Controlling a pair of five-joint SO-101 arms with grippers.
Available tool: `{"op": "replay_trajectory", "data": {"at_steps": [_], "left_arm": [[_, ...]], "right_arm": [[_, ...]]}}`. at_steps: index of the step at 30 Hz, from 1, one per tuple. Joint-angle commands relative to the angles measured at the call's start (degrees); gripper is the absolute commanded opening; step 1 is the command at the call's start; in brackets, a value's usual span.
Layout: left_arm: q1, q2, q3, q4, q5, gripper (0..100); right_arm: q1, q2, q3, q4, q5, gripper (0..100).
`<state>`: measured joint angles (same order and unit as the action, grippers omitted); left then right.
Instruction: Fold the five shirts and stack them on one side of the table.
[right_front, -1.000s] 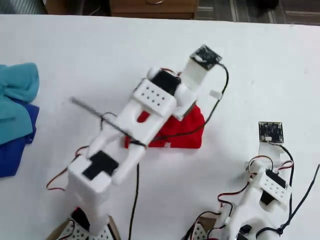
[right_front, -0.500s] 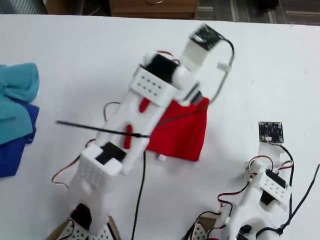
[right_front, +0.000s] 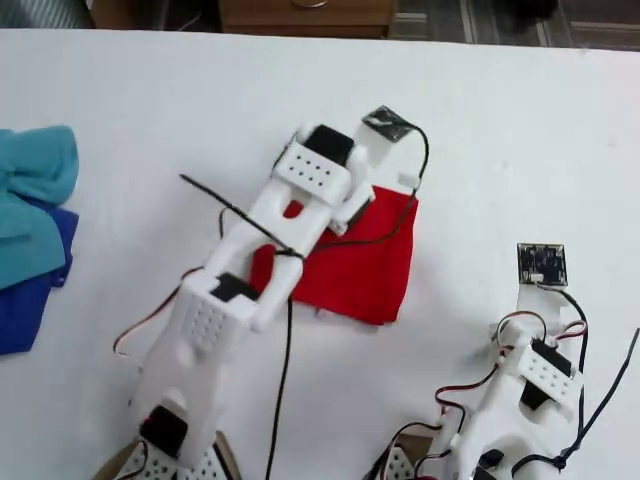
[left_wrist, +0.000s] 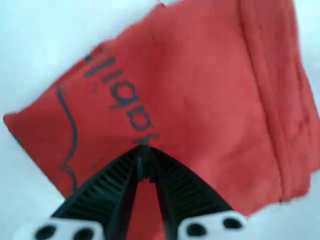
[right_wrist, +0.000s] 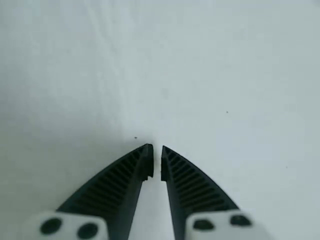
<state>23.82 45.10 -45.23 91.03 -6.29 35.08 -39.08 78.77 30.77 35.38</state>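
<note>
White table (right_front: 520, 120), red shirt (right_front: 370, 265) mid-fold under closed left gripper (left_wrist: 142, 160), perhaps nipping cloth; well apart, teal shirt (right_front: 35, 200), blue shirt (right_front: 25, 300) heaped.

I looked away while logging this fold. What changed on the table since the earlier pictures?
The left arm lifted toward the far side, then dropped back; the red shirt under it went from a narrow strip to a wider patch. The right arm, teal shirt and blue shirt stayed put.

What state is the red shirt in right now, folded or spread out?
Folded. The red shirt lies as a compact block, with layered edges along one side in the left wrist view.
</note>
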Motion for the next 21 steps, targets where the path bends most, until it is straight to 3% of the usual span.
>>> {"op": "replay_trajectory", "data": {"at_steps": [1,7,17,21], "left_arm": [[-1.5,1.8,-4.2,-4.6,-0.5,3],[-6.0,10.0,-10.1,-6.7,-4.7,3],[-5.4,10.9,-34.1,10.2,-1.5,3],[-8.4,10.2,-37.1,11.5,-1.5,3]], "right_arm": [[0.3,-1.5,-0.2,-1.1,0.1,3.8],[0.3,-1.5,-0.2,-1.1,0.1,3.8],[0.3,-1.5,-0.4,-1.1,0.0,3.9],[-1.6,-1.5,-7.3,5.8,-7.6,6.3]]}}
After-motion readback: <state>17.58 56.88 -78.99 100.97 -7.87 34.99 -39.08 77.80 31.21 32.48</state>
